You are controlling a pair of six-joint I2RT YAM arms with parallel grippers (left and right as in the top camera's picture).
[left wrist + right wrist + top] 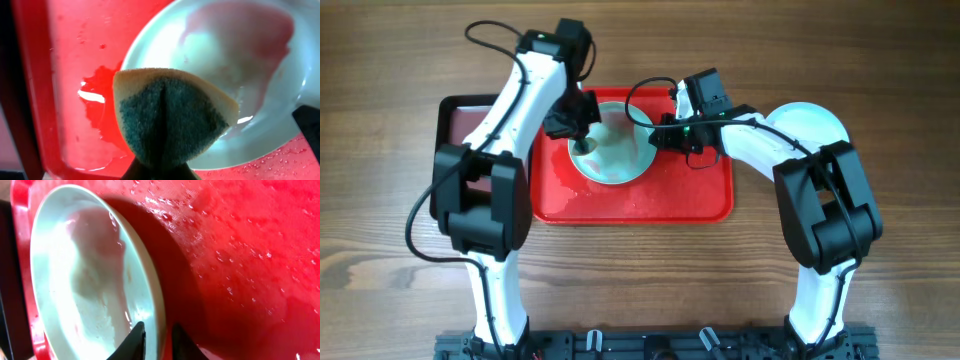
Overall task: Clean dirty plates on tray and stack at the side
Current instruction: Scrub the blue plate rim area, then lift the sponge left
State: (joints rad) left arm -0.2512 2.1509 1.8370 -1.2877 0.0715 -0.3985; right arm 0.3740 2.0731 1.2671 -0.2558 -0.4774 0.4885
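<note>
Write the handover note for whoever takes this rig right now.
Left gripper: shut on the sponge, over the aqua plate.
Right gripper: jaws straddle that plate's rim; grip unclear.
The aqua plate sits on the wet red tray, pink film on it.
Done: one pale plate lies on the table at the right.
Left: finish scrubbing this one, stack it there.

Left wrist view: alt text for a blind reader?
A folded yellow-and-green sponge, pinched from below by the left gripper, fills the foreground and overlaps the rim of a round pale aqua plate with a pink smear. Beneath is a wet bright red plastic tray.
</note>
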